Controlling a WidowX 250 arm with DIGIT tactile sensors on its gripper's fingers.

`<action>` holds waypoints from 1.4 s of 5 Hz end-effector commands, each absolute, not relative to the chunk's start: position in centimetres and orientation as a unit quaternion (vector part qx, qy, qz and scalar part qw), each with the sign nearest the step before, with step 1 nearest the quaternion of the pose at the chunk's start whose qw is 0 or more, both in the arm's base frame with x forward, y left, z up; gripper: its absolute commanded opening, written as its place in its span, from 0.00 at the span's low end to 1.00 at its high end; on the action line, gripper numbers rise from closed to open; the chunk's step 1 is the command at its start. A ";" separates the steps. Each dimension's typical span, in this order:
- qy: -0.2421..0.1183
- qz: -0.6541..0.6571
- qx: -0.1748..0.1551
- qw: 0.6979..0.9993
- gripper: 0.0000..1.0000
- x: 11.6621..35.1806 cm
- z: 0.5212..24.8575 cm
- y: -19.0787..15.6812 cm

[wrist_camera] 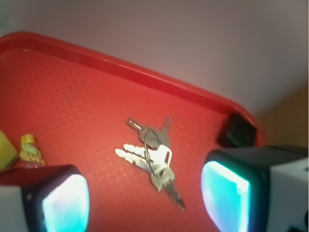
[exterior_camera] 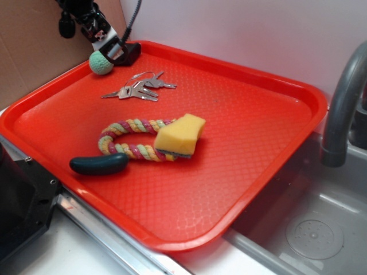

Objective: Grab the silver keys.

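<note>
The silver keys [exterior_camera: 139,89] lie fanned out on a thin ring on the red tray [exterior_camera: 258,149], towards its far left part. My gripper [exterior_camera: 110,57] hangs over the tray's far left corner, a short way behind the keys, and holds nothing. In the wrist view the keys [wrist_camera: 153,162] lie flat on the tray floor [wrist_camera: 72,96], ahead of and between the two teal pads [wrist_camera: 224,195]. The gripper [wrist_camera: 145,203] is open wide, with a clear gap on each side of the bunch.
A coloured rope loop [exterior_camera: 129,140], a yellow sponge [exterior_camera: 179,134] and a dark green oblong piece [exterior_camera: 98,164] lie at the tray's near left. A small black block [exterior_camera: 132,52] sits by the far rim. A sink [exterior_camera: 304,229] and grey faucet [exterior_camera: 344,97] are on the right.
</note>
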State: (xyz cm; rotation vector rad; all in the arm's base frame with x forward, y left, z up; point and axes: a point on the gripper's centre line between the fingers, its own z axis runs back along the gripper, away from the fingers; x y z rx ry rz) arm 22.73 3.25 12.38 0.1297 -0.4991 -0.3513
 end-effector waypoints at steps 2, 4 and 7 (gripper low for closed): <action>-0.183 -0.164 0.042 0.968 1.00 25.0 4.9 6.6; -0.216 -0.153 0.015 0.964 0.00 25.2 4.6 5.6; -0.244 -0.237 0.033 0.940 0.00 25.8 6.7 4.8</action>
